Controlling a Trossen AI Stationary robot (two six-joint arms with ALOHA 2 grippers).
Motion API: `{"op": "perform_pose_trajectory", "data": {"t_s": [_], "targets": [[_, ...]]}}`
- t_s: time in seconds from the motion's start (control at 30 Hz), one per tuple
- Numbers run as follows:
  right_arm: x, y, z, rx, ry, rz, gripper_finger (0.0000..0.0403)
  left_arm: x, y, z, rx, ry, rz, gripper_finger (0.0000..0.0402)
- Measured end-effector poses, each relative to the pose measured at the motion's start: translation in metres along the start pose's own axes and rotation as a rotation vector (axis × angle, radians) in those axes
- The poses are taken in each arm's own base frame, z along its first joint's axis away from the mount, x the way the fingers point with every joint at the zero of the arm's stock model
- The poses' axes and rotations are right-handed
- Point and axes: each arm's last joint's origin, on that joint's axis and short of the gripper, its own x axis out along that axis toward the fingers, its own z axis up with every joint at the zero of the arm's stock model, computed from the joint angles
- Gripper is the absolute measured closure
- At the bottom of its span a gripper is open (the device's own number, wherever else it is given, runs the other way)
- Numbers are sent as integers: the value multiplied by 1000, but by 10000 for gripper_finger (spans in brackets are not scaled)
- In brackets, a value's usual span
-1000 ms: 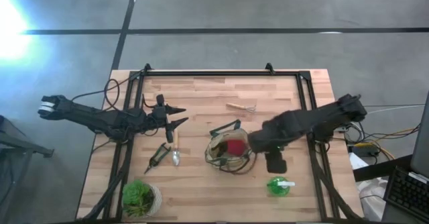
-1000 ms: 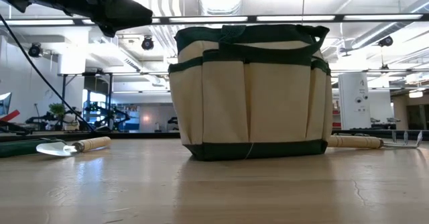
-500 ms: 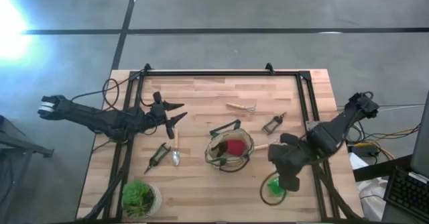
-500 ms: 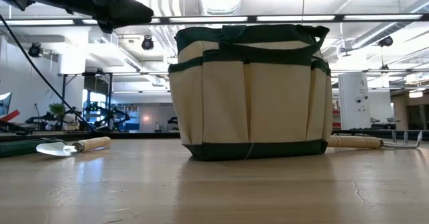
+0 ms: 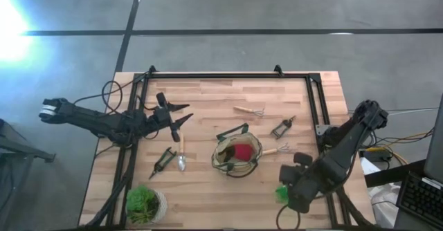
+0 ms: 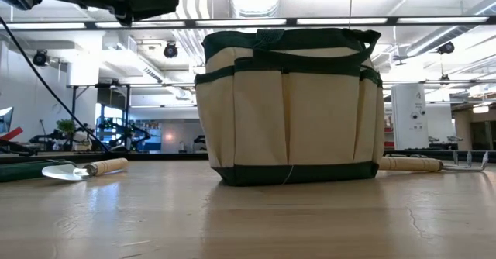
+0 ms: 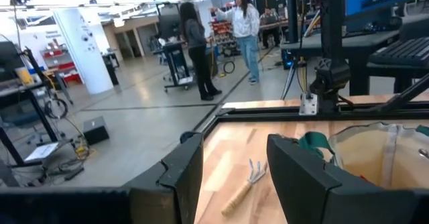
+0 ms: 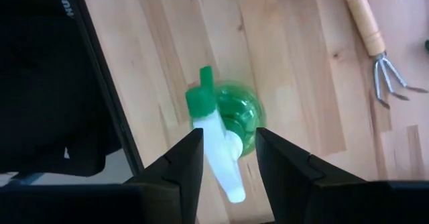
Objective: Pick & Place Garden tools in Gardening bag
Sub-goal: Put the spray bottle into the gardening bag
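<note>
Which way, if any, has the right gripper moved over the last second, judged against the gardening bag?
Yes. The right gripper has swung from beside the gardening bag toward the table's near right corner, over the green spray bottle.

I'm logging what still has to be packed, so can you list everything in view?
gardening bag: one, olive-tan with dark green trim, table centre
pink-red item: one, inside the bag
rake forks: two, wooden-handled; one behind the bag, one beside the bag's right
trowel: one, silver with wooden handle, left of the bag
pruners: two, dark; one beside the trowel, one right of the bag, farther back
spray bottle: one, green with white nozzle, front right
plant: one, leafy green, pale pot, front left corner
people: two, standing in the room beyond
left gripper: open, above the trowel's handle
right gripper: part shut, over the spray bottle
</note>
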Motion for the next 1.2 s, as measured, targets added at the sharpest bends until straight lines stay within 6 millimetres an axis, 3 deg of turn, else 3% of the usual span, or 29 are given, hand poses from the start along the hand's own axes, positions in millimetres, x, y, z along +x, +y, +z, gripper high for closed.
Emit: {"op": "perform_pose_trajectory", "data": {"t_s": [0.33, 0.77, 1.0, 1.2], "targets": [[3, 7, -9, 22, -3, 9, 280, 0, 1, 2, 15, -7, 5, 234], [24, 4, -12, 2, 4, -9, 267, 1, 1, 2, 12, -7, 7, 234], [30, 2, -13, 1, 20, -18, 285, 1, 1, 2, 3, -6, 7, 234], [31, 2, -13, -3, 21, -18, 323, 1, 1, 1, -9, -4, 7, 234]]}}
